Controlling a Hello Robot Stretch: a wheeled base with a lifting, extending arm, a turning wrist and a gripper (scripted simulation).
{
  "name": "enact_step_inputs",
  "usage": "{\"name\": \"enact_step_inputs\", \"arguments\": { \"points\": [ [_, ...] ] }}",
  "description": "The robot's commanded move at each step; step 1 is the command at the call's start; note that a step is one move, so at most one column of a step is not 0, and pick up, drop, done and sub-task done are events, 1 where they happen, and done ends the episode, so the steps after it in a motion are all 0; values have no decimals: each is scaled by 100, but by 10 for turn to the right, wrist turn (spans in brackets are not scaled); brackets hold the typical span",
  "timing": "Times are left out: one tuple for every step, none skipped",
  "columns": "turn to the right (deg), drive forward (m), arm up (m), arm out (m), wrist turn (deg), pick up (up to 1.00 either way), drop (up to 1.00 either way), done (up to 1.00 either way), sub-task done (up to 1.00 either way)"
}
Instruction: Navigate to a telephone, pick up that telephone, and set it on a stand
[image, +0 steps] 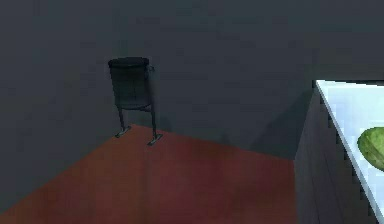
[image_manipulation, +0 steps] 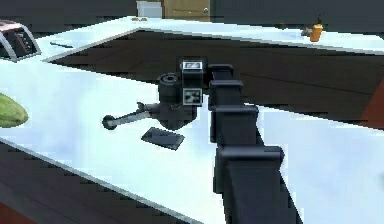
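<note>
Forward view: dark bin (image: 131, 88) on thin legs by wall; white counter (image: 345, 112) at right edge.
Arm side view: flat dark telephone (image_manipulation: 162, 136) lying on counter, near gripper (image_manipulation: 112, 121); cannot tell finger spread or whether it holds anything.

1 dark slab (image_manipulation: 162, 136), 1 toaster (image_manipulation: 15, 42), 1 bottle (image_manipulation: 316, 30), 1 bin (image: 132, 85).

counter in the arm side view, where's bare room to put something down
Bare white counter lies between the green thing and the tool, and again past the arm toward the view's right. It is crowded around the flat dark object by the tool.
</note>
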Motion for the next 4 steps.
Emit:
{"name": "enact_step_inputs", "arguments": {
  "points": [
    [0,0,0,0,390,0,0,0,0],
    [0,0,-16,0,0,0,0,0,0],
    [0,0,0,0,0,100,0,0,0],
    [0,0,10,0,0,0,0,0,0]
  ]
}}
